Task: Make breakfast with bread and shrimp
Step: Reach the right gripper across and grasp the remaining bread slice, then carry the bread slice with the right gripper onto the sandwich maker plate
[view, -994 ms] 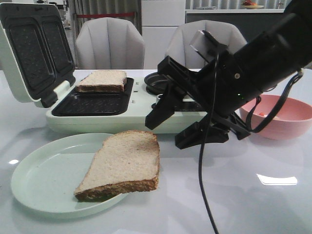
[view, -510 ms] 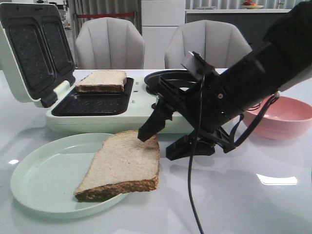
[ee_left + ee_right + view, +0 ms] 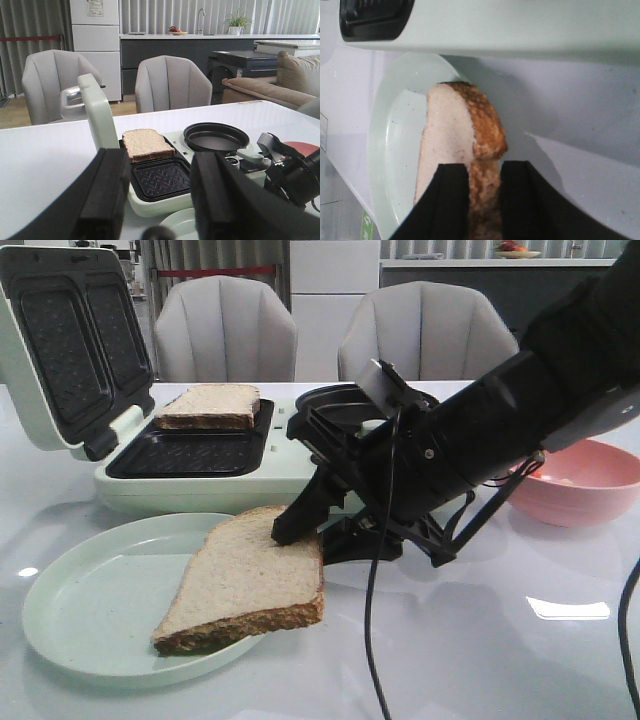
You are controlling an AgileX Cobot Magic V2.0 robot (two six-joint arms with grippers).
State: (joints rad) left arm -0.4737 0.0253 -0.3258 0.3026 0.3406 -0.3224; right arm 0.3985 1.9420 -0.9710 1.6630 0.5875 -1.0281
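One slice of bread (image 3: 245,580) (image 3: 447,130) lies half on the pale green plate (image 3: 90,600) (image 3: 390,135), its right edge hanging over the rim. My right gripper (image 3: 305,538) (image 3: 485,200) is closing on that edge, one finger on top of the slice and one below, with the brown crust filling the gap. A second slice of bread (image 3: 210,405) (image 3: 146,144) rests at the back of the open sandwich maker (image 3: 200,490). My left gripper (image 3: 160,200) is open and holds nothing, high up and facing the sandwich maker. A bit of shrimp shows in the pink bowl.
The sandwich maker's lid (image 3: 60,350) stands raised at the left. A small black pan (image 3: 330,400) (image 3: 216,136) sits on the appliance's right half. Behind my right arm at the right is a pink bowl (image 3: 580,480). Two grey chairs stand beyond the table.
My right gripper has dropped and moved left from above the table to the plate. Its fingers have narrowed onto the edge of the near bread slice, which shifted slightly.
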